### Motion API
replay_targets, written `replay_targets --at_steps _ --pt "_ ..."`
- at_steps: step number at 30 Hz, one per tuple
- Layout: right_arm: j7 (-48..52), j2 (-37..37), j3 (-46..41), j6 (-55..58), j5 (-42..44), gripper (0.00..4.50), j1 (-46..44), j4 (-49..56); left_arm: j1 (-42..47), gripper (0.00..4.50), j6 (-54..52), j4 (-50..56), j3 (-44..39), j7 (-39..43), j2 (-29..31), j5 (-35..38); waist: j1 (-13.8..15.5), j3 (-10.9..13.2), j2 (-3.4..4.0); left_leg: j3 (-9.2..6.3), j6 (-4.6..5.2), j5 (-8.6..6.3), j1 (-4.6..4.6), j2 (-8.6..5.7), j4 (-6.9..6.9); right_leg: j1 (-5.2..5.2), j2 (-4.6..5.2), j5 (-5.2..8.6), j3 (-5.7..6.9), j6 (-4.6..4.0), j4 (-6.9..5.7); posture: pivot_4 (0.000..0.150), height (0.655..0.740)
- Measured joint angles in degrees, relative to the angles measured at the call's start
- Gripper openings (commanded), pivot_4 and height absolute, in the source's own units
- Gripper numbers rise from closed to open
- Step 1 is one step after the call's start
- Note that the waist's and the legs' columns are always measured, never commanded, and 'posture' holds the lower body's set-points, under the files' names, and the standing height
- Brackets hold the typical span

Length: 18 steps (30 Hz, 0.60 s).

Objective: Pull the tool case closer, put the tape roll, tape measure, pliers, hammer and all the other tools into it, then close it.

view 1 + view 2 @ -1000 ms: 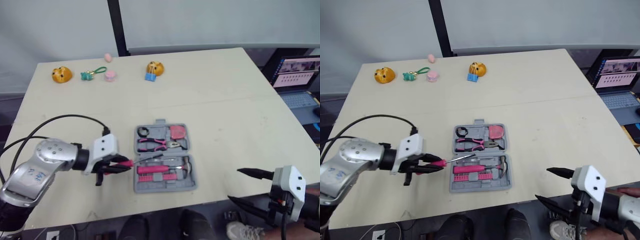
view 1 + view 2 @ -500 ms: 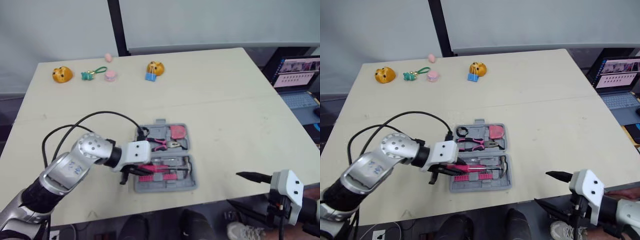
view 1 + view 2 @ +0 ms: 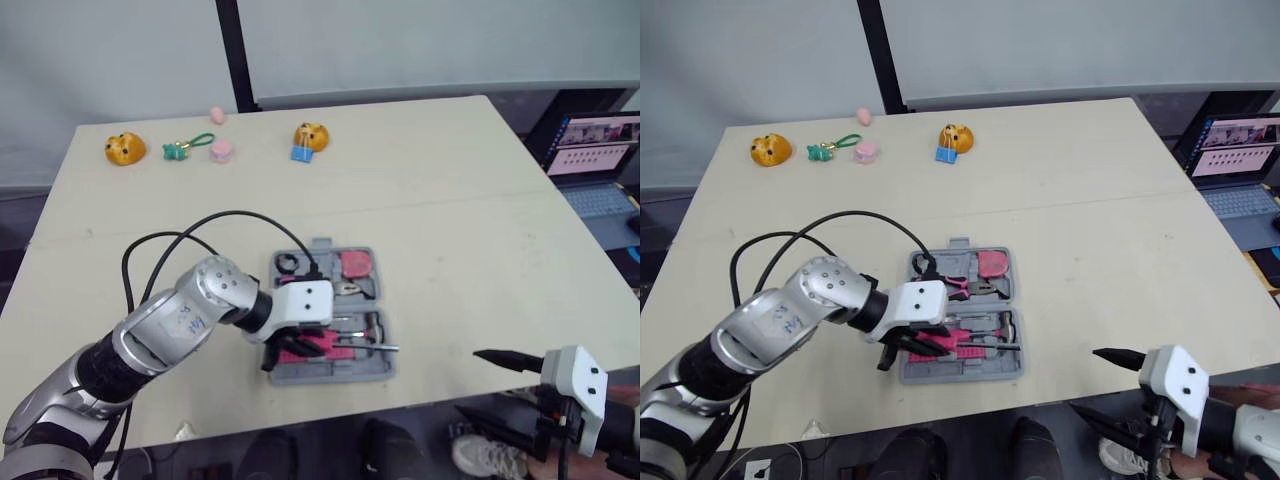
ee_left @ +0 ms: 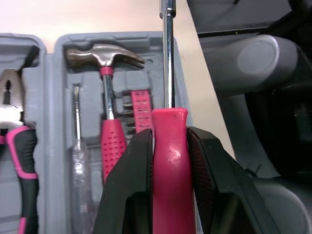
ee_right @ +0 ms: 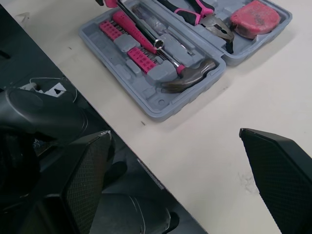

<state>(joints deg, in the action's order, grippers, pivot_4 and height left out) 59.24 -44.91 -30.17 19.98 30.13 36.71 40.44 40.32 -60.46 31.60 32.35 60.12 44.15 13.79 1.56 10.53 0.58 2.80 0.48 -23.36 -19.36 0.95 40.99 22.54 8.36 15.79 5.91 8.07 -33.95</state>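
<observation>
Over the case (image 3: 340,373), at 6 o'clock on the surface (image 3: 450,180): left end effector (image 4: 168,132) pinching a pink screwdriver (image 4: 169,185), its shaft alongside the hammer (image 4: 103,56). Case lies open. Right end effector (image 5: 178,146) spread, at 4 o'clock. Step in hand, likely: stowing the screwdriver. The next move calls for lowering it into its slot and letting go.

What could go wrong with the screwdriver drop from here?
1. The left gripper holds the screwdriver with its shaft tip seeming to reach past the tool case rim by the hammer head. Released like this, it may sit proud and block the lid.
2. The left arm's cable loops close by the case's far half and could snag when the arm pulls out.
</observation>
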Motion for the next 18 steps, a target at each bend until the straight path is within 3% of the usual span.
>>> replay_targets --at_steps 9,18 --pt "-0.10 -0.03 0.00 0.18 0.03 4.50 -0.16 0.75 0.41 0.56 -12.16 2.10 3.75 -5.71 -1.37 1.42 0.05 0.01 -0.02 -0.19 0.03 0.01 0.00 -0.01 0.05 -0.03 0.00 -0.01 -0.05 0.01 -0.03 0.150 0.7400" --pt "-0.37 -0.14 0.20 1.39 0.07 4.50 -1.83 1.02 2.58 0.56 -11.45 1.10 10.75 -9.28 -2.17 0.41 0.13 0.01 -0.02 -0.42 0.04 0.02 0.00 -0.03 0.09 -0.03 0.00 -0.01 -0.06 0.02 -0.04 0.150 0.7400"
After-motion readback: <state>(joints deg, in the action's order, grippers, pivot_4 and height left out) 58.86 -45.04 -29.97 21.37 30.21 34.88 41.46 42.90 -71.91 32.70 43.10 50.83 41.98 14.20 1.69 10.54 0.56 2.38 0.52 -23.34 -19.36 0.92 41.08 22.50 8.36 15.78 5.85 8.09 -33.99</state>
